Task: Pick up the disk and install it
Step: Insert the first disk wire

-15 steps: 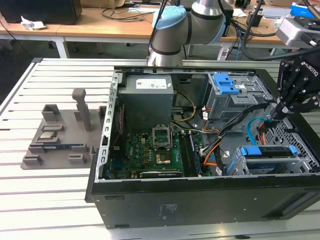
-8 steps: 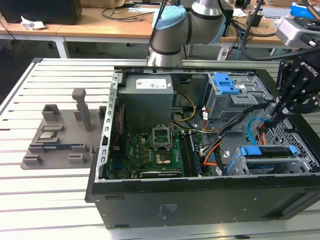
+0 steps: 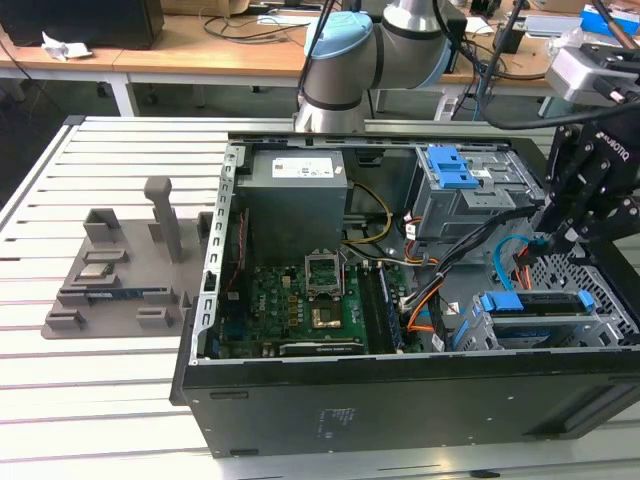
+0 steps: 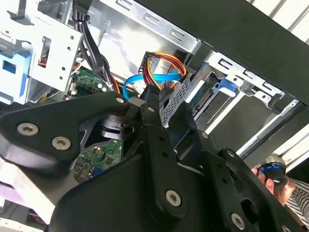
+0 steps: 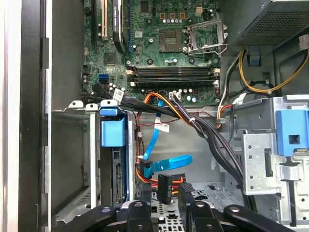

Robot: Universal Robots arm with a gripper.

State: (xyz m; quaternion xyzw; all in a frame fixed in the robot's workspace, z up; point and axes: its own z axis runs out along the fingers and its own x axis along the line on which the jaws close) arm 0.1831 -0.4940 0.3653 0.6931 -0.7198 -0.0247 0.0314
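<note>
The disk (image 3: 530, 303) is seen seated in the lower drive cage (image 3: 600, 325) of the open computer case (image 3: 400, 400), at the exterior view's right, with its blue side rail lying along the top of the cage. In the first wrist view the same disk (image 5: 112, 133) is shown edge-on inside the cage (image 5: 72, 159), its blue rail tab uppermost. The disk is not held by the claw (image 3: 553, 245), which is poised just above and beside the cage, over the bundle of cables. Whether the claw (image 4: 161, 104) is open or closed cannot be told from the second wrist view, where the black finger links are seen converging close to a connector with red, yellow and black wires (image 4: 164, 60) and a blue data cable (image 4: 145, 79). In the first wrist view the claw (image 5: 164, 205) is placed near a black connector (image 5: 164, 187) and the blue data cable (image 5: 166, 163). The motherboard (image 3: 300, 300) is laid flat in the middle of the case, with the power supply (image 3: 295, 205) beyond it and a second, blue-topped drive cage (image 3: 455, 185) further along. The case is set on a slatted white bench (image 3: 100, 380). A grey fixture tray (image 3: 110, 290) is placed on the bench at the exterior view's left, well apart from the case's drive cages.
</note>
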